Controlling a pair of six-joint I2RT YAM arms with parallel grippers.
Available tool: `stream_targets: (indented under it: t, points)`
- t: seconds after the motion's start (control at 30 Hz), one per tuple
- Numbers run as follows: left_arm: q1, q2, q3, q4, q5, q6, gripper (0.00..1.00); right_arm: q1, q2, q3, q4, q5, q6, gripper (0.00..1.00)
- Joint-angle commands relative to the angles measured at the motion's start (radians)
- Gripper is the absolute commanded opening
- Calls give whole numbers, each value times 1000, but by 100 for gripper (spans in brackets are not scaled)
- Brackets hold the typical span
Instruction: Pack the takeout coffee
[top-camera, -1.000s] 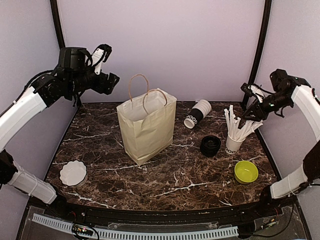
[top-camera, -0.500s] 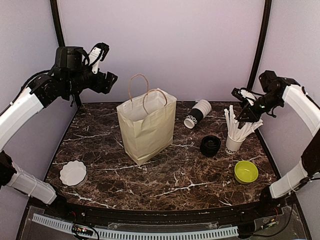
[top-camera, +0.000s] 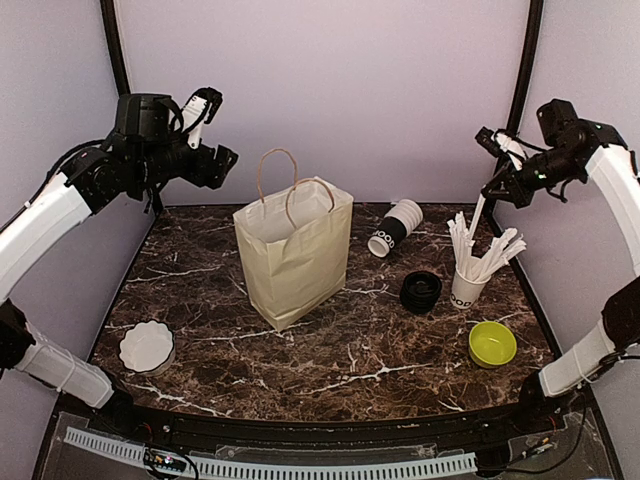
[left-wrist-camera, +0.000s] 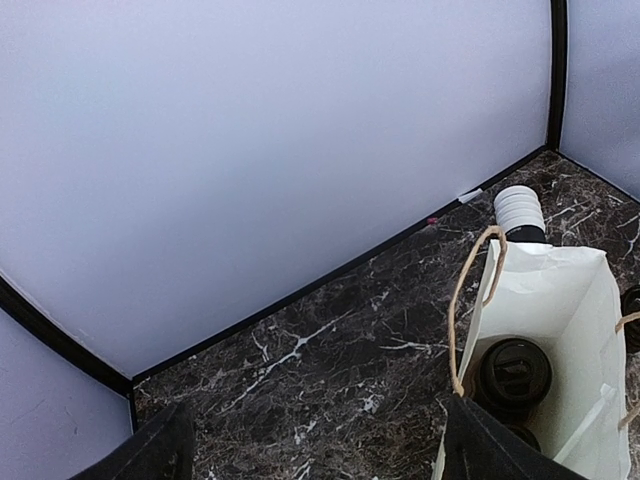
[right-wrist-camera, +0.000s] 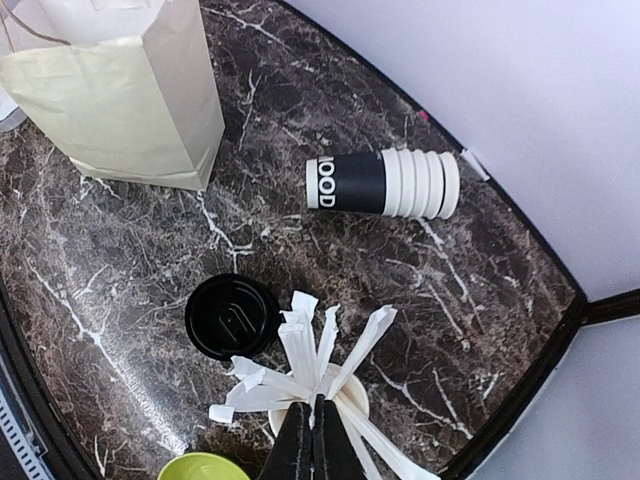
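Observation:
A paper bag (top-camera: 295, 250) stands open at mid-table. In the left wrist view, a takeout coffee cup with a black lid (left-wrist-camera: 515, 372) stands inside the bag (left-wrist-camera: 560, 300). A stack of white-and-black cups without lids (top-camera: 395, 228) lies on its side behind the bag and also shows in the right wrist view (right-wrist-camera: 385, 183). A black lid (top-camera: 421, 290) lies on the table. My left gripper (top-camera: 213, 135) is open and empty, high up to the left of the bag. My right gripper (top-camera: 492, 188) is shut on a white stick (top-camera: 477, 218), held above the cup of sticks (top-camera: 465, 290).
A green bowl (top-camera: 492, 343) sits at front right, near the cup of sticks. A white fluted dish (top-camera: 147, 346) sits at front left. The bag's rope handles (top-camera: 278, 170) stand upright. Walls close in the back and both sides.
My right gripper dipped toward the cup of sticks, then rose up and right with one white stick in it. My left gripper has barely shifted.

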Motion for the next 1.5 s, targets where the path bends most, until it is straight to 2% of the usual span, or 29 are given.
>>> stream_targets:
  t: [0.0, 0.27, 0.47, 0.57, 0.67, 0.83, 1.0, 1.13, 1.23, 1.47]
  points:
    - [-1, 19, 39, -18, 17, 6, 89, -6, -42, 84, -66, 0, -27, 0]
    - [-1, 91, 141, -37, 20, 24, 89, -24, -54, 353, -141, -50, -87, 0]
    - [-1, 112, 162, -35, 28, 5, 88, -27, 25, 548, -150, -239, -74, 0]
    - [-1, 99, 160, -46, 20, -8, 88, -25, 73, 594, -107, -337, -41, 0]
    - [-1, 70, 134, -46, 5, -15, 88, -12, 106, 585, 23, -446, 64, 0]
    - [-1, 33, 103, -50, 1, -30, 88, 21, 200, 555, 372, -673, 406, 0]
    - [-1, 5, 99, -70, -14, -20, 88, 122, 300, 549, 580, -759, 569, 0]
    - [-1, -23, 98, -84, -52, -10, 88, 193, 383, 502, 811, -811, 787, 0]
    - [-1, -61, 78, -84, -63, -17, 88, 240, 446, 503, 885, -807, 841, 0]
    - [0, -107, 29, -75, -69, -23, 88, 366, 559, 490, 879, -753, 844, 0]
